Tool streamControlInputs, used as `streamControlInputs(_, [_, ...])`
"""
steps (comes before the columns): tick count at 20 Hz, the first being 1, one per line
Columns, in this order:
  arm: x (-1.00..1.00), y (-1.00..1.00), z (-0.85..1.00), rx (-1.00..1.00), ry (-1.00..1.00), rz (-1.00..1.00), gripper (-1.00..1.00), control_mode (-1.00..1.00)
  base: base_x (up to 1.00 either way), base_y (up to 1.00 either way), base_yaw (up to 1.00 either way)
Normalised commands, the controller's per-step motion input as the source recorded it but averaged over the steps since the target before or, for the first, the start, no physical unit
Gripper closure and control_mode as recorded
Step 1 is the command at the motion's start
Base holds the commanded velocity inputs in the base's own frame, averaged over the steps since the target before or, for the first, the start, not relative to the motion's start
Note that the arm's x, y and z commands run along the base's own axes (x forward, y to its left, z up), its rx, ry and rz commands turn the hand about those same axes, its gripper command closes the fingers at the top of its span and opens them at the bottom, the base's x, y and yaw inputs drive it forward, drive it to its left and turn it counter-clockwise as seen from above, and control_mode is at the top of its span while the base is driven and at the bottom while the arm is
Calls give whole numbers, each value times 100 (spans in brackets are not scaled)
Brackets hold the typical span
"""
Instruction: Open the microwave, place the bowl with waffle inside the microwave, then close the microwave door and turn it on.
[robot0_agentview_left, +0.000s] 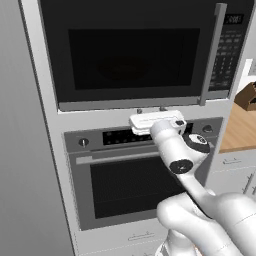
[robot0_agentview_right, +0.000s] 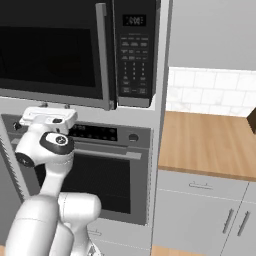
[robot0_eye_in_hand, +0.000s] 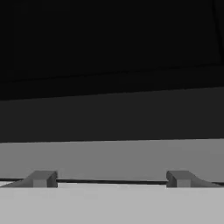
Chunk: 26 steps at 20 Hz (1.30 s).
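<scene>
Up near the bottom edge of the microwave door (robot0_agentview_left: 132, 55) sits the end effector (robot0_eye_in_hand: 111, 178), with its two fingers spread wide apart and nothing between them. In the hand view the two dark fingertips (robot0_eye_in_hand: 42, 178) stand far from each other, pointing at the grey strip under the dark glass. The microwave (robot0_agentview_right: 75, 50) is shut. Its tall grey handle (robot0_agentview_left: 212, 52) stands on the right side of the door, next to the keypad (robot0_agentview_right: 134, 60). Below the microwave is the oven (robot0_agentview_left: 130, 175), and the white arm (robot0_agentview_left: 180, 160) reaches up in front of it. A wooden countertop (robot0_agentview_right: 210, 142) lies off to the right.
</scene>
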Motion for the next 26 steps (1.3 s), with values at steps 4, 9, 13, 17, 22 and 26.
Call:
streamControlInputs(4, [4, -51, 56, 6, 0, 0, -100, -100, 0, 0, 0])
streamControlInputs(9, [32, -35, 28, 9, 4, 2, -100, -100, 0, 0, 0])
streamControlInputs(13, [45, -19, 11, 6, 9, 1, -100, -100, 0, 0, 0])
streamControlInputs(17, [53, -5, 3, 0, 8, 0, -100, -100, 0, 0, 0])
streamControlInputs(22, [-57, -20, 16, 0, 0, 0, -100, -100, 0, 0, 0])
streamControlInputs(26, [-94, -60, 40, 0, 2, 0, -100, -100, 0, 0, 0])
